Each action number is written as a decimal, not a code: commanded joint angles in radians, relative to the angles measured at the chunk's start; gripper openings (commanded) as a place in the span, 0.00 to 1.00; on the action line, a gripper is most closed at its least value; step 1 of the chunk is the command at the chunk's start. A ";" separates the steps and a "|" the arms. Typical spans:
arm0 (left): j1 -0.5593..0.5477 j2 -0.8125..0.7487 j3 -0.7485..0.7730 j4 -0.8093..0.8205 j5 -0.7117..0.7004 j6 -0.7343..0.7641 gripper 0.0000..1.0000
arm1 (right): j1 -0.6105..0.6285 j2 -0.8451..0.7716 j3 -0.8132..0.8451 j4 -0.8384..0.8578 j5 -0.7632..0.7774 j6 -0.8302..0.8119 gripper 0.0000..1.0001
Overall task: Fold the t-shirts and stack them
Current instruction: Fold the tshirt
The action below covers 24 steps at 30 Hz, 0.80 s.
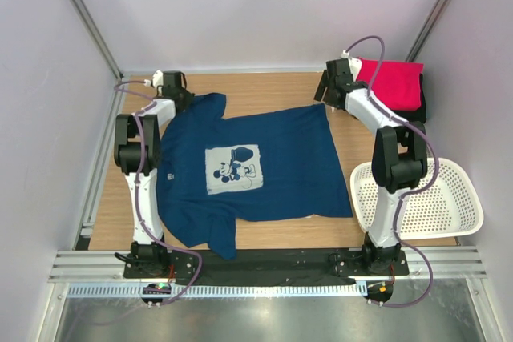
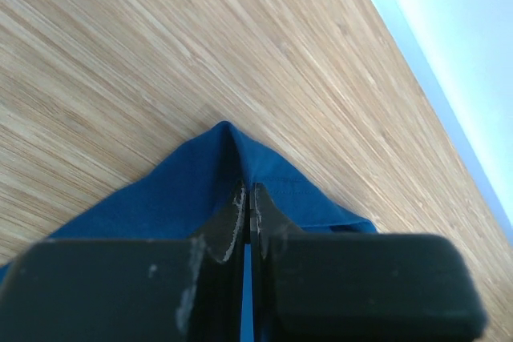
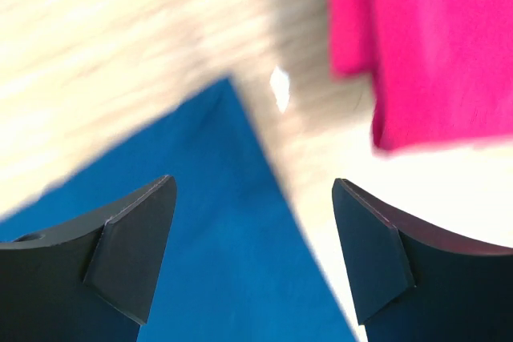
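The navy blue t-shirt (image 1: 264, 158) lies spread flat on the wooden table, its pale cartoon print (image 1: 232, 167) facing up. My left gripper (image 1: 183, 98) is at the shirt's far left sleeve. In the left wrist view the left gripper (image 2: 247, 191) is shut on a raised peak of the blue cloth (image 2: 184, 190). My right gripper (image 1: 327, 90) hovers open at the shirt's far right corner; in the right wrist view the right gripper (image 3: 253, 190) is above the blue corner (image 3: 216, 222), holding nothing. The pink-red t-shirt (image 1: 393, 82) lies folded at the back right on the black t-shirt (image 1: 422, 106); it also shows in the right wrist view (image 3: 425, 38).
A white perforated basket (image 1: 461, 206) stands at the right front beside the right arm's base. White walls close the table on the left, back and right. Bare wood (image 1: 264, 90) shows behind the navy shirt.
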<state>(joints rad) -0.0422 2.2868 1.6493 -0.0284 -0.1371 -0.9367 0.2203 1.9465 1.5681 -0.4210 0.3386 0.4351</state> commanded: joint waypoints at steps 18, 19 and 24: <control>0.007 -0.128 -0.083 0.022 0.045 0.041 0.00 | -0.013 0.226 0.118 0.146 -0.101 -0.049 0.56; 0.007 -0.135 -0.088 0.024 0.047 0.044 0.00 | -0.012 0.188 0.049 0.157 -0.104 -0.049 0.56; 0.010 -0.164 -0.112 0.025 0.050 0.056 0.00 | -0.009 0.100 -0.108 0.171 -0.122 -0.061 0.52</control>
<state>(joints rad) -0.0391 2.2028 1.5490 -0.0273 -0.0921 -0.9066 0.2058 2.1391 1.5257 -0.2672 0.2371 0.3901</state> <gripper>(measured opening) 0.008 0.533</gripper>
